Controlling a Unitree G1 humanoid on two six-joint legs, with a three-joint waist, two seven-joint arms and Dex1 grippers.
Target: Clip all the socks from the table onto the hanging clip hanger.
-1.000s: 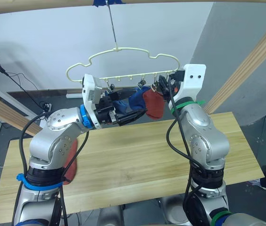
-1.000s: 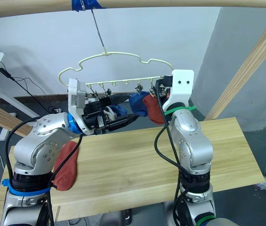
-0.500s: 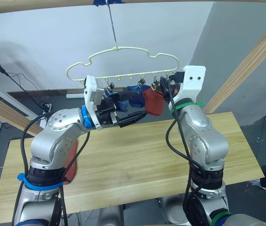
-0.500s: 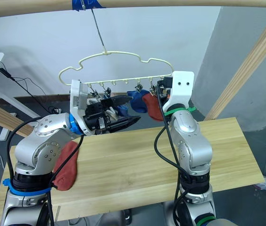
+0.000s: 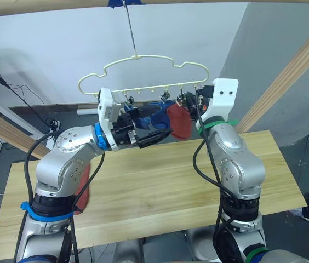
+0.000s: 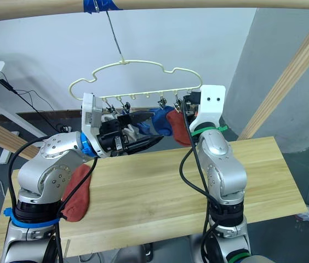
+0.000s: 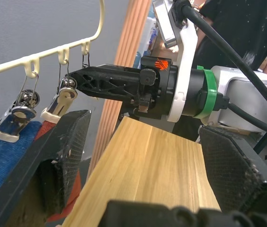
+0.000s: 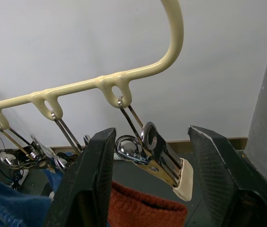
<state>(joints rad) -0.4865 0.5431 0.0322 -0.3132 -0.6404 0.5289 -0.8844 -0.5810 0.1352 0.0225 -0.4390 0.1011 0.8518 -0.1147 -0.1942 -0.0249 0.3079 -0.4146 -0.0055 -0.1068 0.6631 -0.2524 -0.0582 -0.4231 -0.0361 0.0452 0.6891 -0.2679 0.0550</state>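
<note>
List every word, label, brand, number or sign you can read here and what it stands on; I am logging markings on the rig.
No readable text in any view.
An orange mark sits on the black right gripper body, too small to read.
The cream-yellow wire clip hanger, its metal clips, the rust-red knit sock, the blue knit sock and the light wood plank table carry no markings.

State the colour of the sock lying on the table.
Rust-red. The sock lies on the table under the left arm, best seen in the right eye view.
</note>
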